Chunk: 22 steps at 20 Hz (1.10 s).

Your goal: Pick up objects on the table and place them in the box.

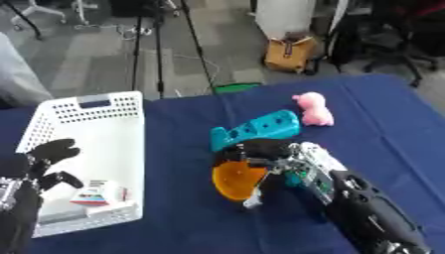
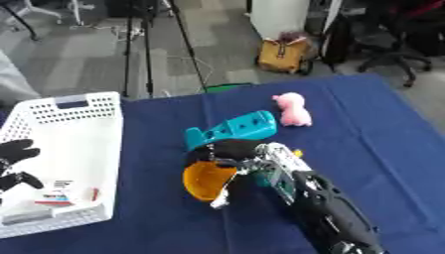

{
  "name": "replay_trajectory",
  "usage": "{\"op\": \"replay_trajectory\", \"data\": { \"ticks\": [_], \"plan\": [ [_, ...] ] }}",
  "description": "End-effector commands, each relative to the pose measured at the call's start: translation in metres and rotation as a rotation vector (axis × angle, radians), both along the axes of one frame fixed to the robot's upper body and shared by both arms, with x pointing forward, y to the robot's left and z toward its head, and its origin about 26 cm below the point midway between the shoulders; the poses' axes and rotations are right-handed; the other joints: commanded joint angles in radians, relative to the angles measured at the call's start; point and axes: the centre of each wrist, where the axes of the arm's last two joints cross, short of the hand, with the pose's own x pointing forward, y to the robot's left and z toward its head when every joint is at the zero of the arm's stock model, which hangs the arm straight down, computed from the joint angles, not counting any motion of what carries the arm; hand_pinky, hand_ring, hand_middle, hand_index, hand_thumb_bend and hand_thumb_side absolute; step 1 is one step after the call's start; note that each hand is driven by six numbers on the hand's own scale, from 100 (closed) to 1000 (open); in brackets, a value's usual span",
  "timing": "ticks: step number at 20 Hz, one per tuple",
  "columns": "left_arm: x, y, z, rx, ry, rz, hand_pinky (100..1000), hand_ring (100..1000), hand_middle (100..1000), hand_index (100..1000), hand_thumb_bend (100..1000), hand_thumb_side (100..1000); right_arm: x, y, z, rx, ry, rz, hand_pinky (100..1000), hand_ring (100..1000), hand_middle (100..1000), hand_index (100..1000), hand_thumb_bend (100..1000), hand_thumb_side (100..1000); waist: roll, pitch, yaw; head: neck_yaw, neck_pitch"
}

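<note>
The right hand (image 1: 260, 156) comes in from the lower right, and its fingers are curled around an orange cup (image 1: 233, 181), holding it by the rim just above the blue cloth (image 1: 382, 129) on the table. The cup is tipped on its side, so its open mouth faces the camera. That is likely because the hand grabbed it from above and to the side. Right behind the hand lies a teal toy (image 1: 257, 130), and a pink toy pig (image 1: 314, 109) sits a bit farther back, near it. Both still wait on the cloth. The white basket (image 1: 130, 106) stands to the left, well apart from the cup, so the cup has to travel across to get in. Inside the basket lies a small white packet (image 1: 96, 193) with red and blue marks; the writing on it cannot be read. The left hand (image 1: 48, 154) rests at the left edge by the basket, fingers open and holding nothing.
</note>
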Motion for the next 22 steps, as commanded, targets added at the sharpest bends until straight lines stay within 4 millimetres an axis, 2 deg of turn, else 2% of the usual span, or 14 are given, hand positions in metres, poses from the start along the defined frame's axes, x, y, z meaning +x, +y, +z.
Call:
{"op": "replay_trajectory", "data": {
  "ticks": [1, 2, 3, 4, 5, 6, 8, 10, 11, 12, 17, 22],
  "plan": [
    [0.001, -0.001, 0.007, 0.002, -0.023, -0.011, 499, 814, 785, 790, 294, 1000, 0.003, -0.005, 0.006, -0.178, 0.019, 0.188, 852, 842, 871, 901, 671, 613, 0.0, -0.011, 0.002, -0.005, 0.004],
    [0.001, -0.001, 0.007, 0.002, -0.023, -0.011, 499, 814, 785, 790, 294, 1000, 0.003, -0.005, 0.005, -0.175, 0.019, 0.187, 830, 829, 864, 896, 674, 610, 0.0, -0.011, 0.002, -0.005, 0.004],
    [0.001, -0.001, 0.007, 0.002, -0.023, -0.011, 499, 814, 785, 790, 294, 1000, 0.003, -0.005, 0.005, -0.174, 0.019, 0.186, 669, 751, 840, 886, 673, 593, 0.0, -0.011, 0.002, -0.006, 0.004],
    [0.001, -0.001, 0.007, 0.002, -0.024, -0.011, 499, 814, 785, 790, 294, 1000, 0.003, -0.005, 0.004, -0.171, 0.02, 0.185, 669, 734, 835, 885, 672, 588, 0.0, -0.011, 0.003, -0.006, 0.004],
    [0.001, -0.001, 0.007, 0.002, -0.024, -0.011, 499, 814, 785, 790, 294, 1000, 0.003, -0.006, 0.004, -0.169, 0.021, 0.185, 626, 706, 831, 884, 669, 580, -0.001, -0.011, 0.003, -0.006, 0.004],
    [0.001, -0.001, 0.007, 0.002, -0.024, -0.012, 499, 814, 785, 790, 295, 1000, 0.003, -0.006, 0.003, -0.168, 0.021, 0.183, 521, 626, 823, 879, 650, 546, -0.001, -0.011, 0.003, -0.006, 0.004],
    [0.001, -0.001, 0.007, 0.003, -0.023, -0.012, 499, 814, 785, 790, 295, 1000, 0.003, -0.007, 0.003, -0.165, 0.023, 0.18, 462, 587, 820, 875, 627, 516, -0.001, -0.011, 0.003, -0.006, 0.004],
    [0.001, -0.001, 0.007, 0.003, -0.023, -0.012, 499, 814, 785, 790, 295, 1000, 0.004, -0.008, 0.003, -0.161, 0.023, 0.176, 339, 503, 814, 867, 526, 416, -0.001, -0.011, 0.003, -0.006, 0.004],
    [0.001, -0.001, 0.007, 0.003, -0.023, -0.011, 499, 814, 785, 790, 295, 1000, 0.004, -0.009, 0.002, -0.158, 0.022, 0.173, 339, 503, 814, 867, 526, 416, -0.001, -0.011, 0.003, -0.007, 0.004],
    [0.001, -0.001, 0.007, 0.002, -0.023, -0.011, 499, 814, 785, 790, 295, 1000, 0.004, -0.01, 0.002, -0.154, 0.022, 0.17, 276, 459, 807, 860, 486, 363, -0.001, -0.01, 0.003, -0.007, 0.004],
    [0.001, -0.001, 0.007, 0.002, -0.023, -0.01, 499, 814, 785, 790, 295, 1000, 0.004, -0.011, 0.002, -0.133, 0.014, 0.164, 209, 394, 799, 853, 474, 335, 0.0, -0.009, 0.002, -0.007, 0.003],
    [0.001, -0.001, 0.007, 0.002, -0.023, -0.009, 499, 813, 785, 790, 295, 1000, 0.005, -0.008, 0.012, -0.085, -0.02, 0.176, 208, 384, 797, 850, 477, 337, -0.001, -0.01, 0.001, -0.008, 0.002]
  ]
}}
